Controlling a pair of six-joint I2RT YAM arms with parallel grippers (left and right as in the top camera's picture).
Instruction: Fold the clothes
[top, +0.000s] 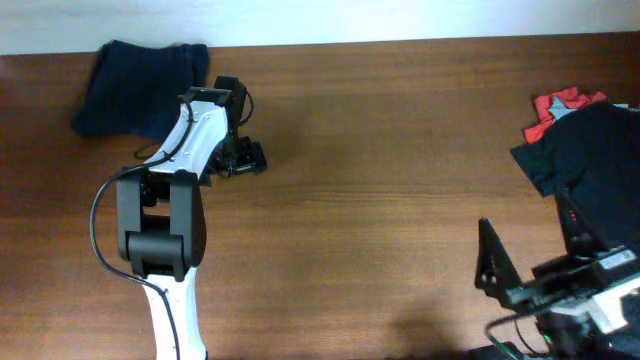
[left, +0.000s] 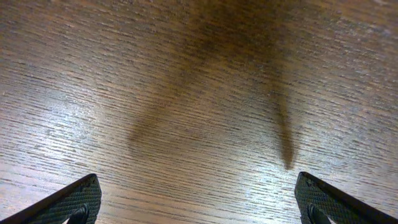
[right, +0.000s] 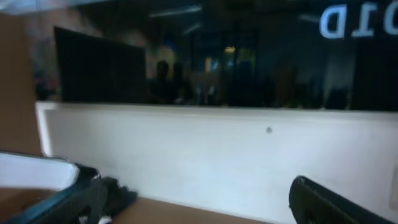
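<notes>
**A:** Start closest to the robot. What is the right hand doing?

**B:** Nothing useful yet. It is raised high over the near right of the tabletop, spread as wide as it goes and empty. Its own camera looks out at a white wall. Beyond it, at the right edge, lie a black shirt and a red garment, neither of them ours.

**A:** And the left hand?

**B:** Further out, left of the middle, pointing down at bare wood. Both fingers stand at the bottom corners of its wrist view, fully apart, with nothing between them.

**A:** So where are the shorts?

**B:** At the far left corner, a dark navy heap reaching the back edge. They lie beyond the left hand and to its left, near but not touching. The wrist view shows no cloth at all.

**A:** Is the heap folded?

**B:** I cannot tell. It looks bunched, with no clear legs or waistband to read.

**A:** Then the step, as I judge it, is getting a hold.

**B:** Agreed. I would go out and left and come down over the nearest edge of the cloth. Press the fingers to the wood and pinch a thin bite, not the whole lump. Then draw it toward the middle, where the right hand, well apart from it, can reach. Spread it flat before any fold.
</notes>
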